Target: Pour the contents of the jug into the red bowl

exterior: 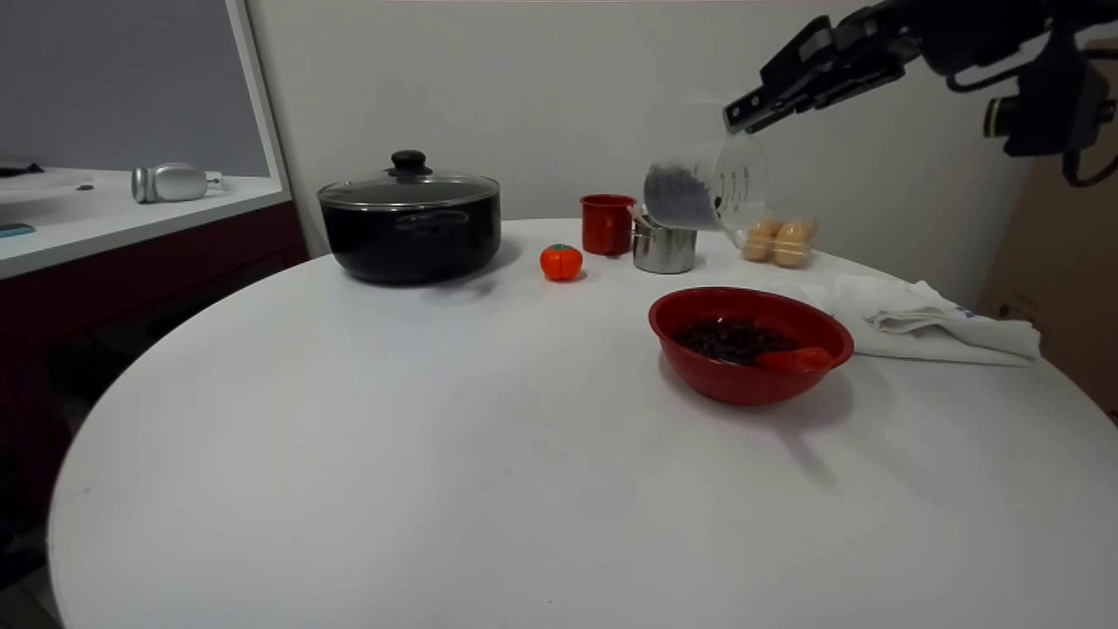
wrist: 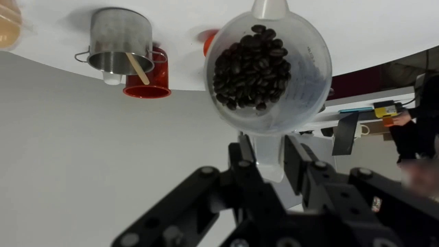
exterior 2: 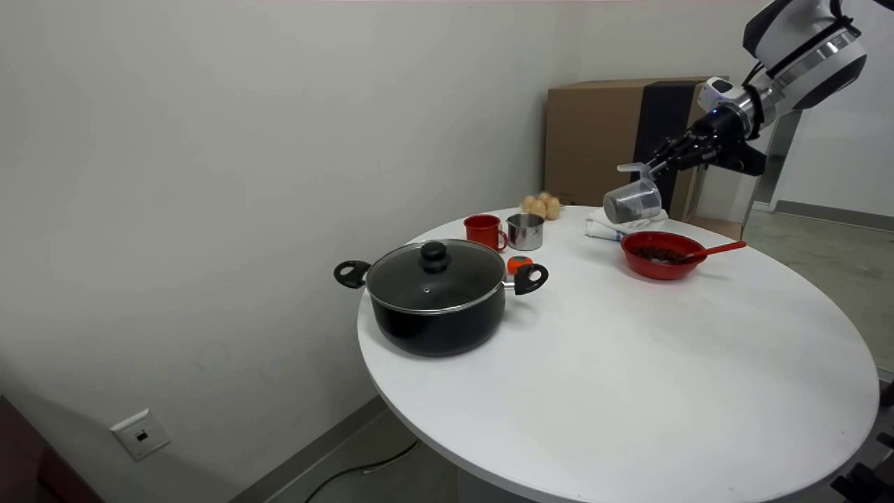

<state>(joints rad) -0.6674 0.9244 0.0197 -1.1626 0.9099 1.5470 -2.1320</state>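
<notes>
My gripper (exterior: 742, 119) is shut on the handle of the clear jug (exterior: 699, 188); in the wrist view the fingers (wrist: 264, 141) stand on both sides of the handle. The jug is tilted in the air, its mouth to the right in an exterior view (exterior 2: 634, 201). A heap of dark bean-like bits (wrist: 252, 70) lies inside the jug (wrist: 307, 85). The red bowl (exterior: 742, 384) stands on the table below the jug, also seen in an exterior view (exterior 2: 658, 270). Dark bits (exterior: 732, 339) lie in the bowl with a red spoon (exterior 2: 719, 249). The bowl is out of the wrist view.
A black lidded pot (exterior: 406, 231) stands far from the bowl. A red cup (exterior: 605, 225), a metal cup (exterior: 664, 250), an orange-red fruit (exterior: 561, 262) and eggs (exterior: 790, 243) stand near the wall. A white cloth (exterior: 935, 323) lies beside the bowl.
</notes>
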